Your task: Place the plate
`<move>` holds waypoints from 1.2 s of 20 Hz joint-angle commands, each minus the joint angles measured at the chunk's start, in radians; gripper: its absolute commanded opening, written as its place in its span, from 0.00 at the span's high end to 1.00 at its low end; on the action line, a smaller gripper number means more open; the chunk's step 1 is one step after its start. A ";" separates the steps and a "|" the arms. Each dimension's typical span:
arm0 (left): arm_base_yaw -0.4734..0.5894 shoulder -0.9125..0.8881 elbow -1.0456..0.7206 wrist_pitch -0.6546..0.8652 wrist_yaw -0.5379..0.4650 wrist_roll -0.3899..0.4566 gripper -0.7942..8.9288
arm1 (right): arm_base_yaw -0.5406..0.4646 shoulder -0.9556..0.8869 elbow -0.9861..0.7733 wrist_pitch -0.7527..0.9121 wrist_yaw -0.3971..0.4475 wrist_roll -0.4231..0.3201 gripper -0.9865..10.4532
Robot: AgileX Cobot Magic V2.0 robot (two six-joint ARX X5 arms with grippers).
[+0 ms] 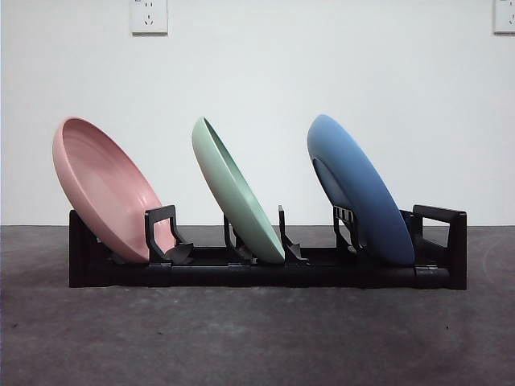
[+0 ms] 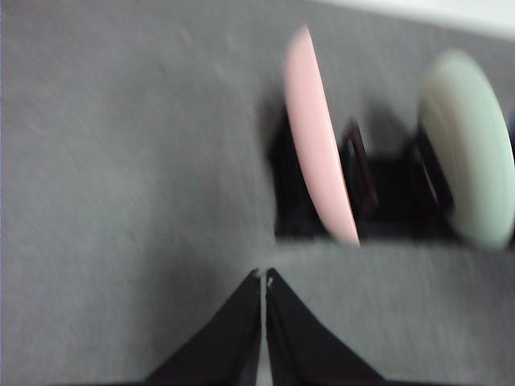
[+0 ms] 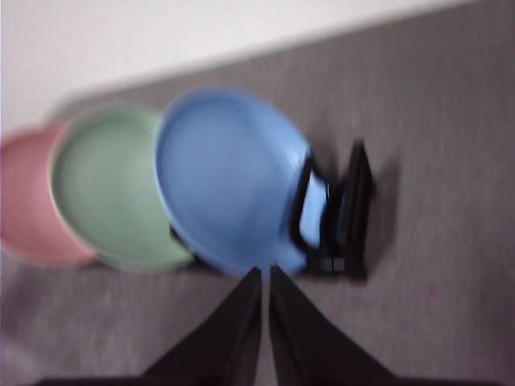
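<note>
blue plate (image 1: 354,189): seated in the last slot at one end of the black rack (image 1: 265,269), leaning at a tilt against the divider, its lower edge down in the rack beside the end handle. free of any gripper; in the right wrist view it lies just beyond the jaw tips, apart from them, face towards the camera.

green plate (image 1: 235,191): middle slot, tilted the same way, well apart from the blue one.

pink plate (image 1: 109,186): slot at the opposite end, same lean, lower edge behind a black divider.

black rack: stands on the grey table (image 1: 257,338), all three slots filled, plates not touching each other.

right gripper (image 3: 265,272): jaws pressed together with only a hairline gap, holding nothing, tips near the lower rim of the blue plate but clear of it. picture blurred.

left gripper (image 2: 263,276): jaws likewise closed together and empty, over bare table, near the pink plate's end of the rack, well apart from the blue plate. picture blurred.

neither arm appears in the front view.

wall behind: white, with two sockets (image 1: 149,15) high up.
</note>
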 commanded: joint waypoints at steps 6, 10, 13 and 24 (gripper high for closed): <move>-0.018 0.181 0.127 -0.109 0.105 0.142 0.91 | 0.132 0.185 0.190 -0.235 0.128 -0.312 0.90; -0.021 0.192 0.127 -0.103 0.104 0.141 0.56 | 0.208 0.249 0.228 -0.284 0.212 -0.335 0.68; -0.021 0.184 0.127 -0.097 0.105 0.141 0.54 | 0.220 0.253 0.233 -0.302 0.232 -0.293 0.64; -0.021 0.171 0.127 -0.079 0.104 0.134 0.54 | 0.377 0.731 0.686 -0.467 0.192 -0.089 0.68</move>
